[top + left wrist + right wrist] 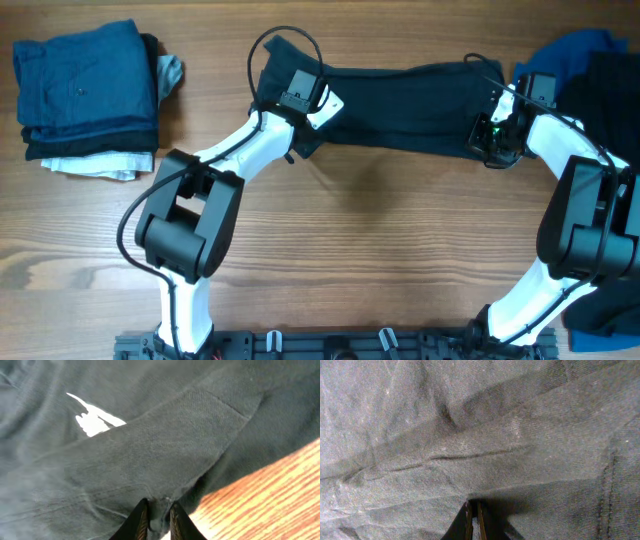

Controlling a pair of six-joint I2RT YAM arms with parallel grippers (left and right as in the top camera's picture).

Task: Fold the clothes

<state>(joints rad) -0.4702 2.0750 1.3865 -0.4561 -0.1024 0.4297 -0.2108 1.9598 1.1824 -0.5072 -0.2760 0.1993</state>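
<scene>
So the shirt (410, 105) is lying stretched out sideways across the far middle of the bench (350, 250), with one end in each arm. The left gripper (156, 519) is pinched together on a bit of cloth at the shirt's left end. The right gripper (474, 521) is clamped the same way on the right end. Both wrist views show fabric squeezed between nearly closed fingers. The folded stack (85, 90) sits far left, well apart, and the unfolded pile (590, 70) is just beside the shirt's right end.

My read is that this is the fold-over step, with both ends held and the cloth roughly taut between them. To do it well, I'd move both arms together at the same height and pace so the held edge stays straight. A little tension is good, but no yanking, because both pinches look small and could slip. There's a flap bunched up by the left gripper that probably wants smoothing out. Lay the edge down parallel and only let go once the cloth rests flat.
</scene>
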